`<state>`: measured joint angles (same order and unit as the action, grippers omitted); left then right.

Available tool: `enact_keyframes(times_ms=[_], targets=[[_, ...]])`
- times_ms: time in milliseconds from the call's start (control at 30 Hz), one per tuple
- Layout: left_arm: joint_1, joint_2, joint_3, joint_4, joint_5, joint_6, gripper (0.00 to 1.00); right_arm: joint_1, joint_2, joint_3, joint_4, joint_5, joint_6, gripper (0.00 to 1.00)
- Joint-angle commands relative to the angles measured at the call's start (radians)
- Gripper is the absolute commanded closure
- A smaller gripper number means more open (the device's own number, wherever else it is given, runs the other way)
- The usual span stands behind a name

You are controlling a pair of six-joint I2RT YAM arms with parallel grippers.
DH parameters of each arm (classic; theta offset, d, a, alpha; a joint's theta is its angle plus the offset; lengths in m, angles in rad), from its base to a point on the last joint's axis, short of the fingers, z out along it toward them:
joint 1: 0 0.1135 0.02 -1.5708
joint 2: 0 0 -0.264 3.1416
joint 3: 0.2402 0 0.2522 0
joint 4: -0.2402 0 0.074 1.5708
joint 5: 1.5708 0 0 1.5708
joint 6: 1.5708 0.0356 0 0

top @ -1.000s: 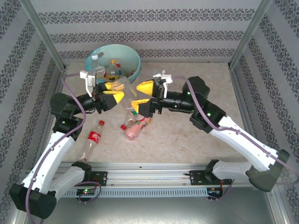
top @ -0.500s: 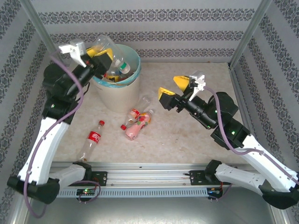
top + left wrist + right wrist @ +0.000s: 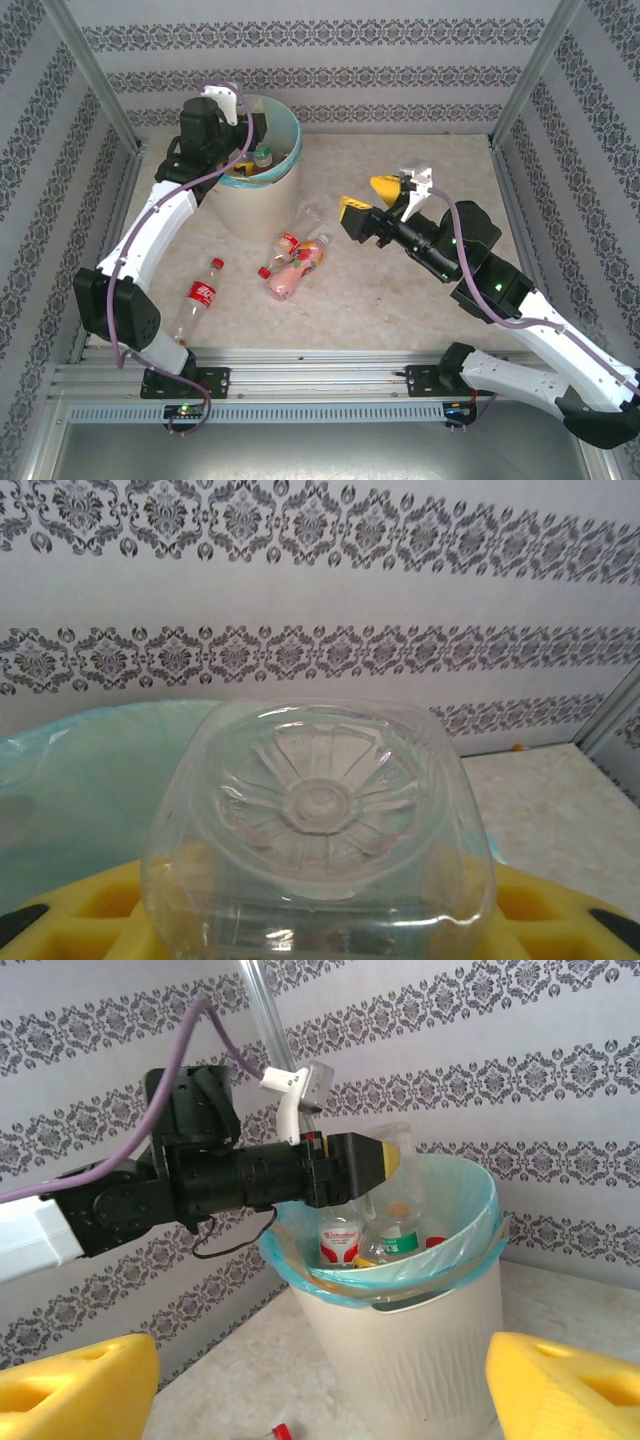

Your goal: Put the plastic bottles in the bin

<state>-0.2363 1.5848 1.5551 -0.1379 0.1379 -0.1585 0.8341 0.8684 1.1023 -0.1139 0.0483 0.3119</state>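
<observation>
My left gripper [image 3: 245,150] hangs over the bin [image 3: 245,207], shut on a clear plastic bottle [image 3: 320,810] whose ribbed base faces the wrist camera between the yellow fingers [image 3: 560,915]. The right wrist view shows that bottle [image 3: 397,1150] just above the blue-green bag rim [image 3: 470,1250]. Several bottles [image 3: 342,1240] lie inside the bin. My right gripper [image 3: 366,197] hovers open over the table's middle, right of the bin, holding nothing. On the table lie a red-labelled bottle [image 3: 200,298], a pink and red cluster of bottles [image 3: 293,268] and a clear one [image 3: 306,217].
Patterned walls and metal posts [image 3: 85,70] enclose the beige table [image 3: 420,300]. The bin stands in the back left corner. A red cap [image 3: 282,1432] shows on the table below my right gripper [image 3: 320,1400].
My left arm has carried the clear bottle from over the table's middle to above the bin. My right arm has pulled back to the right, its jaws a little narrower.
</observation>
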Motion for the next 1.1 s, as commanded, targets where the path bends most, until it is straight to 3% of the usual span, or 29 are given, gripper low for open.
enact_keyframes(times_ms=[0,300,567,667,733,767,833,1067], targets=[[-0.010,0.016,0.056,-0.028,-0.054,0.061,0.64,0.009,-0.018,-0.010,-0.014,0.031,0.013,0.15],[-0.015,0.136,0.115,-0.129,-0.112,0.065,0.62,0.009,-0.017,-0.028,-0.020,0.053,0.033,0.16],[-0.015,0.229,0.154,-0.207,-0.179,0.068,0.54,0.011,-0.010,-0.050,-0.046,0.074,0.056,0.16],[-0.014,0.244,0.173,-0.225,-0.207,0.049,0.57,0.011,-0.013,-0.058,-0.049,0.074,0.066,0.16],[-0.014,0.219,0.150,-0.184,-0.208,0.026,0.71,0.011,-0.014,-0.058,-0.052,0.069,0.068,0.17],[-0.014,0.193,0.112,-0.106,-0.189,0.023,0.73,0.011,-0.015,-0.058,-0.055,0.068,0.066,0.17],[-0.014,0.154,0.063,-0.011,-0.182,0.006,0.73,0.011,-0.014,-0.058,-0.059,0.073,0.067,0.17],[-0.015,0.171,0.137,0.007,-0.267,0.053,0.69,0.011,-0.006,-0.055,-0.060,0.067,0.061,0.18]])
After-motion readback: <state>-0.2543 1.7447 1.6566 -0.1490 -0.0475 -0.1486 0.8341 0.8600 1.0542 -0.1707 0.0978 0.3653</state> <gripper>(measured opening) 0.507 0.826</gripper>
